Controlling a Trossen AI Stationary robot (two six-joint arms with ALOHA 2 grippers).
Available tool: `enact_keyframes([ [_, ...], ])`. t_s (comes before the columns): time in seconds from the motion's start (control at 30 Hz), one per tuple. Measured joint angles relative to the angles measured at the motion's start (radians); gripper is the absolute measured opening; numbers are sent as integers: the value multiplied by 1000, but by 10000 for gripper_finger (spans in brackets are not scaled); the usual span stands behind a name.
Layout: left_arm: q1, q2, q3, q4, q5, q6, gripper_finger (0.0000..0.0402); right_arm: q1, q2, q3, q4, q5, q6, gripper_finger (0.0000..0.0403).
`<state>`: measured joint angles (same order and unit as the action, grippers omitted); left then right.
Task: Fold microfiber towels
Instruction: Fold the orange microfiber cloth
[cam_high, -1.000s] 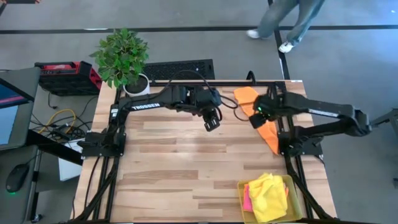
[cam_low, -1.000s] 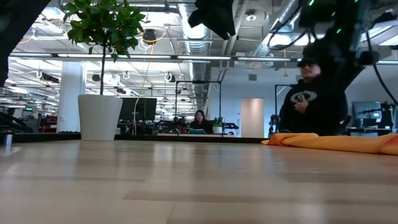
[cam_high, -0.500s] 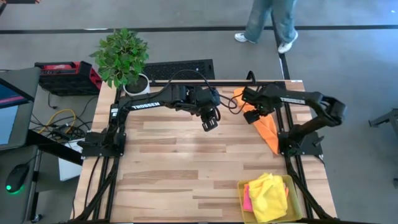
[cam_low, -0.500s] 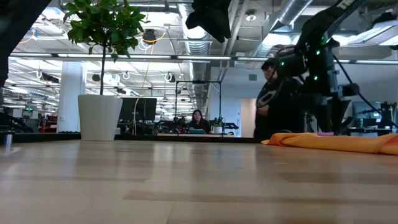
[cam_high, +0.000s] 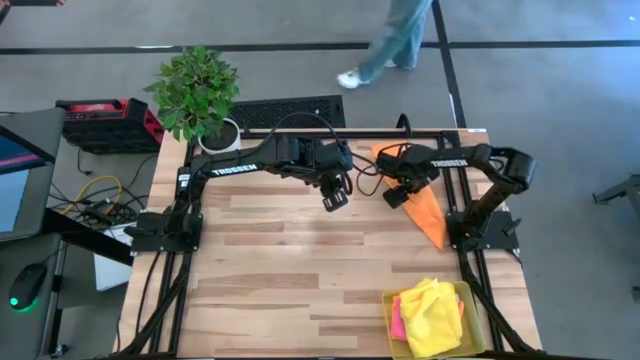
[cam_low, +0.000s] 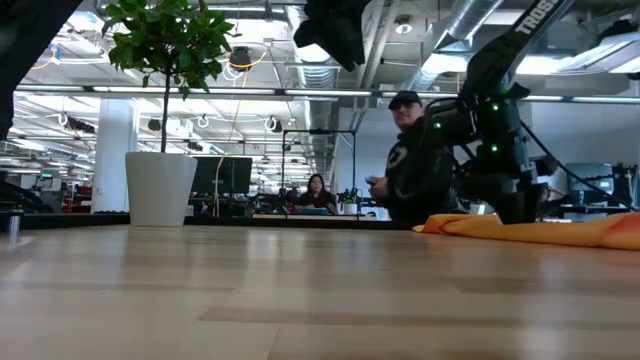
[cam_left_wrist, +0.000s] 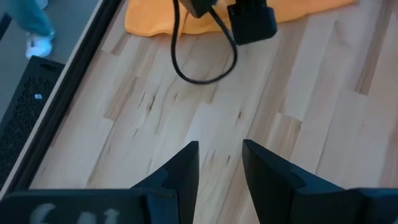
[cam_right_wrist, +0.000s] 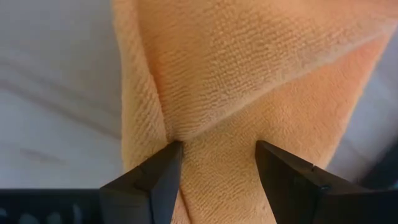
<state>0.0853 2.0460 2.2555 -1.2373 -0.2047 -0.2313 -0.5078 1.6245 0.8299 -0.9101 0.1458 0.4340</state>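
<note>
The right tool (cam_high: 396, 194) sat low at the far right of the table (cam_high: 300, 270), its two fingers (cam_right_wrist: 152, 177) spread apart and pressing down on either side of a ridge in an orange towel (cam_high: 428, 208). The right wrist view showed this close up: the cloth bunched between the open fingers, which touched it without having closed on it. From above, that same detail was hidden under the arm; only the towel's long pointed shape showed, running toward the table's near side. The level view showed the towel (cam_low: 540, 229) as a flat orange strip lying on the table, with the tool (cam_low: 515, 205) standing on it.

The left tool (cam_high: 334, 198) hung in the air over the far middle of the table, holding nothing, its fingers (cam_left_wrist: 180, 171) parted a little over bare wood. Its wrist view looked past them to the orange towel (cam_left_wrist: 155, 18) and a looping black cable (cam_left_wrist: 205, 62).

Only the overhead view showed a yellow tray (cam_high: 470, 300) at the near right corner, holding a crumpled yellow towel (cam_high: 432, 315) and a pink towel (cam_high: 397, 318) beside it. A potted plant (cam_high: 197, 92) stood at the far left corner. A person (cam_low: 410, 160) stood behind the table in the level view.
</note>
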Motion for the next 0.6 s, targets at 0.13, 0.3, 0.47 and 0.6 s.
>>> enact_keyframes([
  [0.13,-1,0,0,-27,0,-18,116,62,0,1,72,-35,10,230],
  [0.3,-3,0,0,-63,0,-26,116,135,-1,1,178,-75,12,230],
  [0.47,-12,0,0,-76,1,-43,116,207,0,1,315,-136,3,230],
  [0.6,-20,0,0,-86,1,-58,116,263,0,1,423,-172,1,230],
])
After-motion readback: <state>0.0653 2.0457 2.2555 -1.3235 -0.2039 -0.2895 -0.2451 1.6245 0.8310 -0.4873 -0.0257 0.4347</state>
